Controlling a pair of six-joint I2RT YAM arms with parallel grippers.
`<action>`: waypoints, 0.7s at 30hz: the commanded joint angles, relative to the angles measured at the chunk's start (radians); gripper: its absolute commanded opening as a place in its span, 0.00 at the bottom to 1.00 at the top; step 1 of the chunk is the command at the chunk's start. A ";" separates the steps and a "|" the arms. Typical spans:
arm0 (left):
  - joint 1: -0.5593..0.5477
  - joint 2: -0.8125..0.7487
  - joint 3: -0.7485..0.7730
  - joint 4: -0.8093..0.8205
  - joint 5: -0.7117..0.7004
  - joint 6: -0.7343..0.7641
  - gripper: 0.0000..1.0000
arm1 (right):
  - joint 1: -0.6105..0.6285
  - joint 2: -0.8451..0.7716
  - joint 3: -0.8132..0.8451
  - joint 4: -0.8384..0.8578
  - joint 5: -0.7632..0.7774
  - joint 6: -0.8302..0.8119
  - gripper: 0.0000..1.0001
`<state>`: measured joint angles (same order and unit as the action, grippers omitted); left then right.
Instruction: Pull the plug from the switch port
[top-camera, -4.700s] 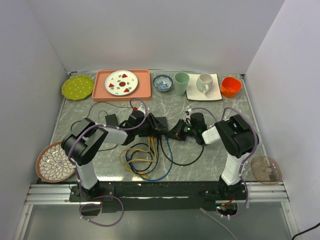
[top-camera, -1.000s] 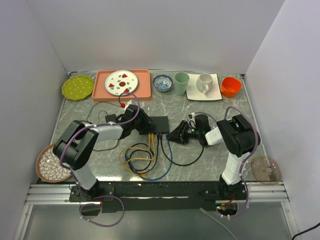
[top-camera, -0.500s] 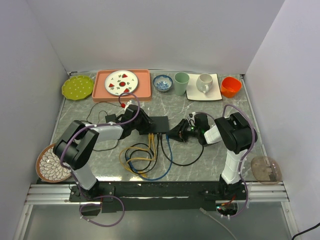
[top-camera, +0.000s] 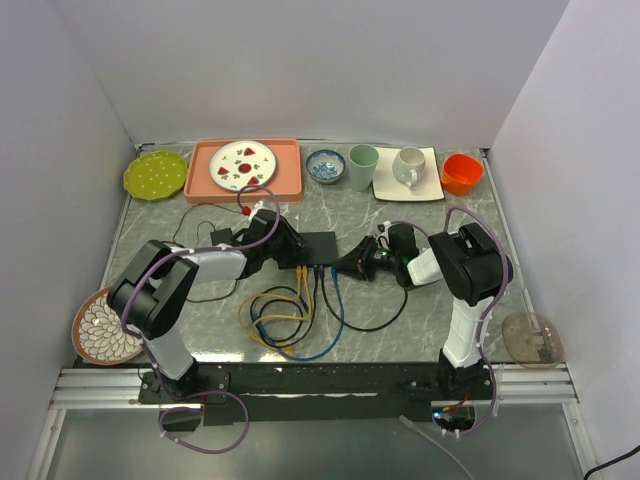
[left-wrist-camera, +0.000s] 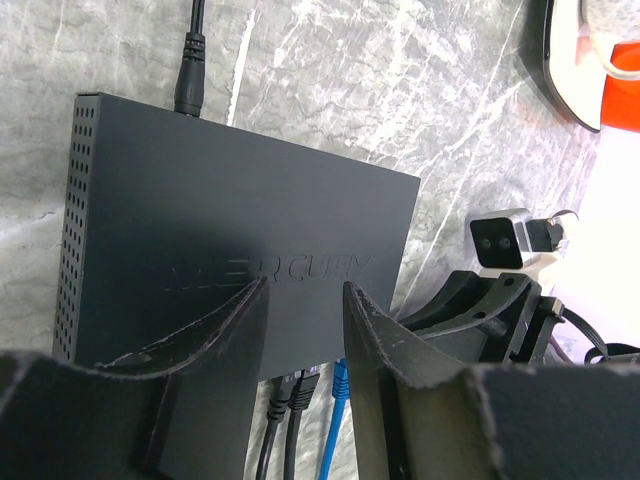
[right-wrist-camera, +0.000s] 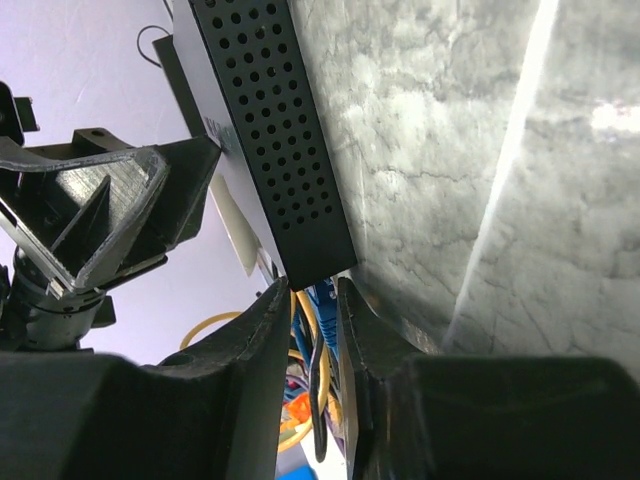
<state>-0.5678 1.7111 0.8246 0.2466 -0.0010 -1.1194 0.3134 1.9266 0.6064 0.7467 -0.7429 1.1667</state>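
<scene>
**Item 1.** Flat matte black rectangular switch (top-camera: 322, 246). It lies flat on the grey marbled bench (top-camera: 420, 215), mid-bench, between my two pincers. It has raised lettering on the lid, vent holes down the short sides, and cable sockets along the near edge.

**Item 2.** Left pincer (left-wrist-camera: 300, 292). The fingers are parted a moderate way. Both tips rest on the switch lid close to the near edge, one on either side of the middle letters. Nothing lies between them.

**Item 3.** Right pincer (right-wrist-camera: 310, 292). It sits low at the near right corner of the switch, with the fingers drawn in to a narrow slot. The blue plug (right-wrist-camera: 318, 300) shows in that slot. I cannot tell whether the pads bear on it.

**Item 4.** The blue plug stands at the socket edge, on the side nearest my right pincer. Two black plugs (left-wrist-camera: 288, 392) sit just beside it.

**Item 5.** Round black power plug (left-wrist-camera: 189, 72). It enters the far edge of the switch.

**Item 6.** Loose coil of yellow, blue and black cables (top-camera: 288, 312). It lies on the bench nearside of the switch.

**Item 7.** Small black adapter block (top-camera: 221, 238). It sits left of the switch.

**Item 8.** Back row:
- green dotted plate (top-camera: 156, 174)
- salmon tray (top-camera: 197, 180) bearing a white patterned plate (top-camera: 243, 165)
- blue-and-white bowl (top-camera: 325, 165)
- pale green cup (top-camera: 363, 166)
- white mug (top-camera: 408, 166) on a square white saucer (top-camera: 432, 188)
- orange bowl (top-camera: 462, 173)
</scene>
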 joint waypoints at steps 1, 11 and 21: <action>-0.001 0.016 -0.015 -0.007 -0.008 0.003 0.42 | -0.011 0.032 0.012 -0.053 0.088 -0.032 0.18; -0.001 0.019 -0.018 -0.001 0.012 -0.005 0.42 | -0.008 0.035 0.006 -0.098 0.076 -0.096 0.35; -0.001 0.018 -0.025 0.011 0.021 -0.016 0.42 | -0.007 0.034 0.027 -0.165 0.076 -0.142 0.39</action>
<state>-0.5678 1.7164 0.8211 0.2649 0.0101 -1.1233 0.3115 1.9270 0.6235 0.7071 -0.7536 1.0939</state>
